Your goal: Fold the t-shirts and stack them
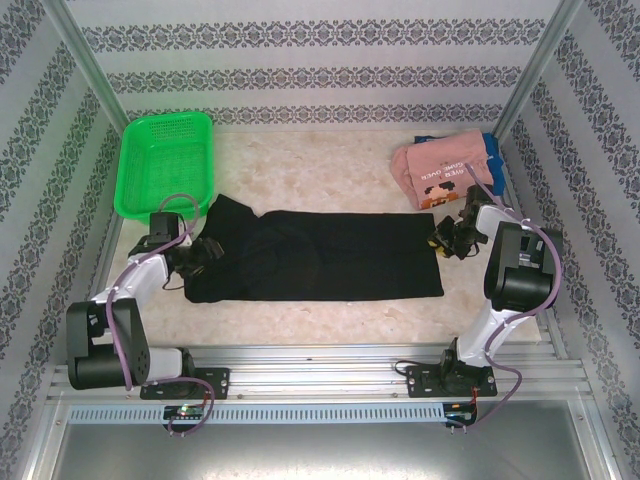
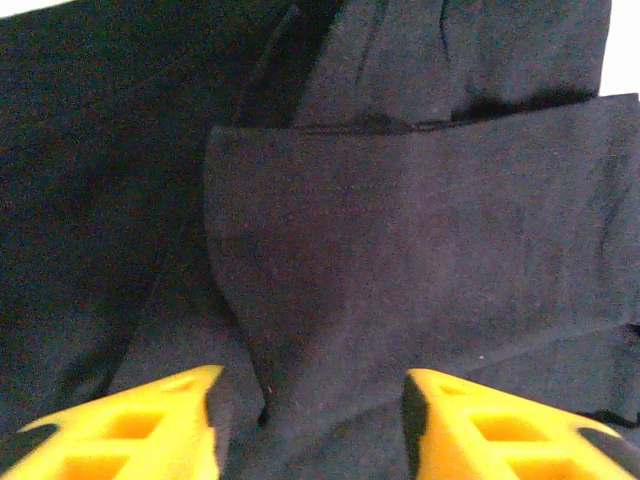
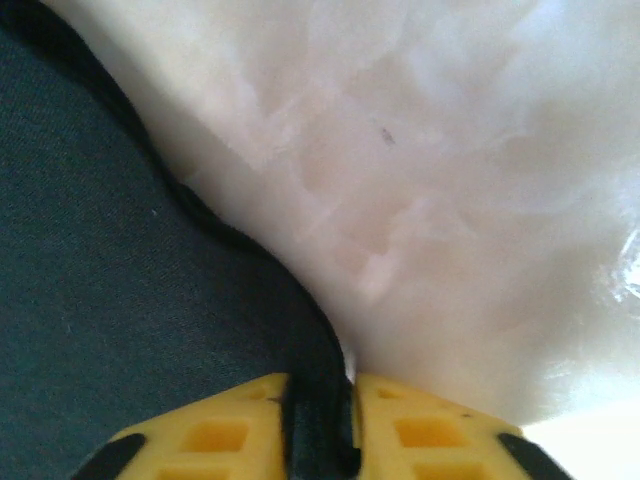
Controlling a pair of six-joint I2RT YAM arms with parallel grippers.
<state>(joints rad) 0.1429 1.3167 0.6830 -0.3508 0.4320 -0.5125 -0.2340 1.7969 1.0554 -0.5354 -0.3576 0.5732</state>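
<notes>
The left tool [image 2: 312, 388] is hovering spread over the black t-shirt [image 1: 320, 255] while the right tool [image 3: 320, 388] is pinching its edge.

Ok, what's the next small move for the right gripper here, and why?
Probably open the right gripper fully and lift it clear: the black t-shirt already lies flat as a long folded strip, the left gripper stands open over its end, but the right fingers pinch its edge.

The black t-shirt [image 1: 330, 255] is plain, the pink t-shirt [image 1: 440, 170] white-lettered, the basket [image 1: 128, 172] green
</notes>
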